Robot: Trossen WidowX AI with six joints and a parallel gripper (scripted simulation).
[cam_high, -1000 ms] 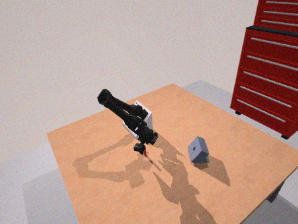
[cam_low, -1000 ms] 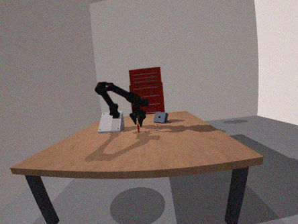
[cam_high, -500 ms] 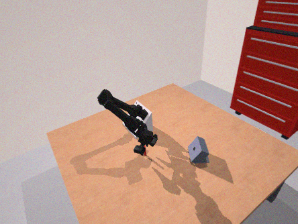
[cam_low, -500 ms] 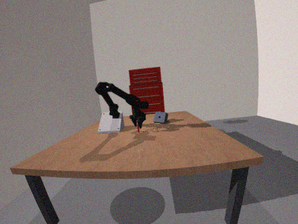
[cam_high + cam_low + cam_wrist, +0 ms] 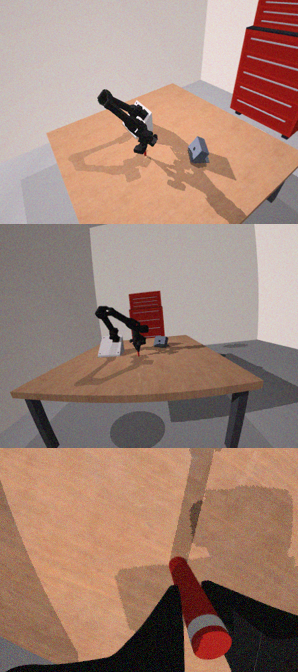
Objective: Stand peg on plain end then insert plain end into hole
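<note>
The red peg (image 5: pixel 145 153) (image 5: pixel 138 354) (image 5: pixel 192 598) stands upright on the table, its grey-white banded end up and its plain end down. My gripper (image 5: pixel 145 151) (image 5: pixel 138 351) (image 5: pixel 189 589) points down over it and is shut on the peg, with one dark finger against each side in the wrist view. The blue-grey sloped panel (image 5: pixel 202 147) (image 5: pixel 164 341) stands on the table apart from the peg, with one dark hole (image 5: pixel 194 148) (image 5: pixel 159 341) in its face. The peg's upper part is hidden by the gripper in the top and exterior views.
The wooden table (image 5: pixel 111 198) (image 5: pixel 188 375) carries the arm's white sloped base (image 5: pixel 150 123) (image 5: pixel 105 350), close behind the gripper. A red tool cabinet (image 5: pixel 268 75) (image 5: pixel 146 316) stands beyond the table. Shadows of the arm cross the table top.
</note>
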